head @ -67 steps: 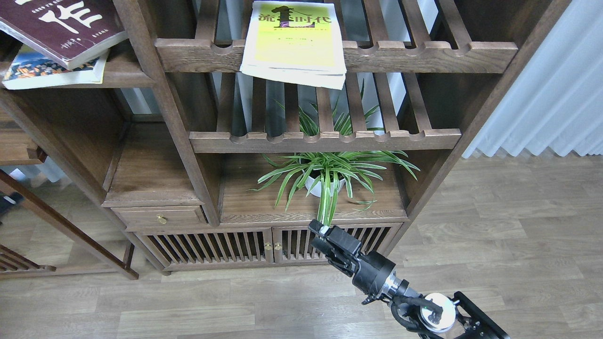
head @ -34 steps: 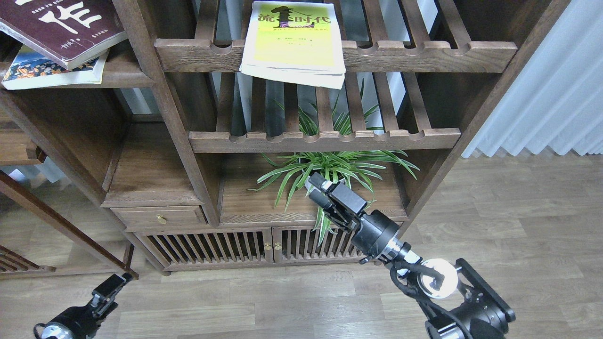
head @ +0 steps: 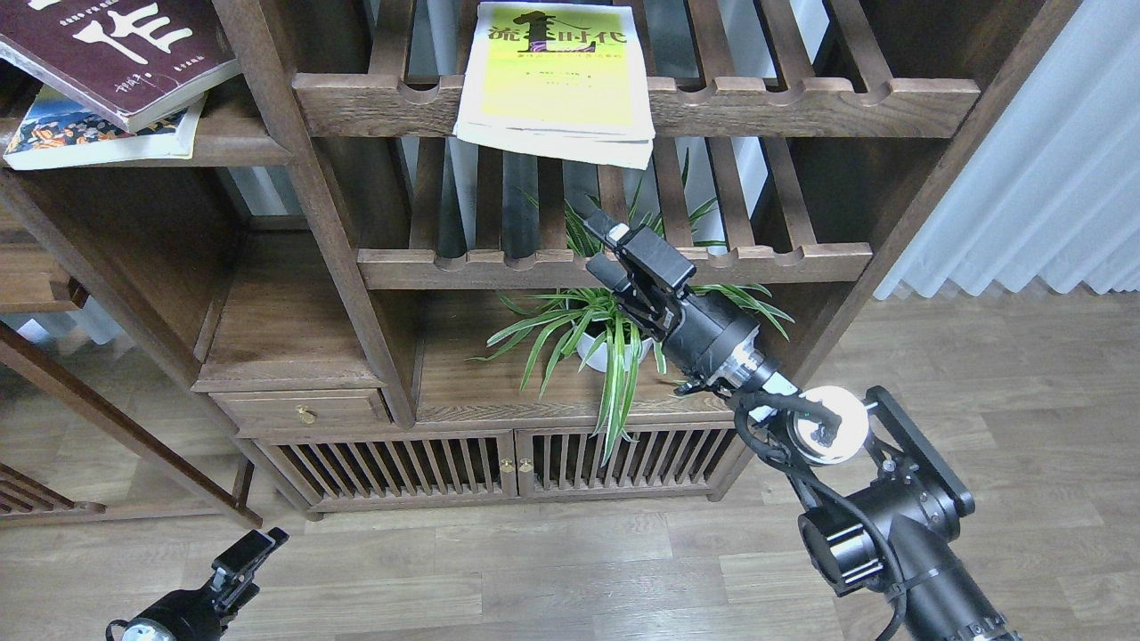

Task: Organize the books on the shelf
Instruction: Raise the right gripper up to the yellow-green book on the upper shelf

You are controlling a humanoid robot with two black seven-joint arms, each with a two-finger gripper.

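Observation:
The yellow-green book lies flat on the upper slatted rack and overhangs its front rail. The maroon book lies askew on the smaller blue-illustrated book, both on the solid dark-brown shelf at top left. My right gripper is open and empty. It is in front of the lower slatted rack's rail, below the yellow-green book and apart from it. My left gripper is low at bottom left over the floor, too small to tell its fingers apart.
A potted spider plant stands on the cabinet top behind my right wrist. The lower slatted rack spans above it. A drawer and slatted cabinet doors are below. A white curtain hangs at right.
My right gripper has risen from in front of the cabinet doors to the lower rack's rail. My left gripper has come into view at bottom left. The books have not moved.

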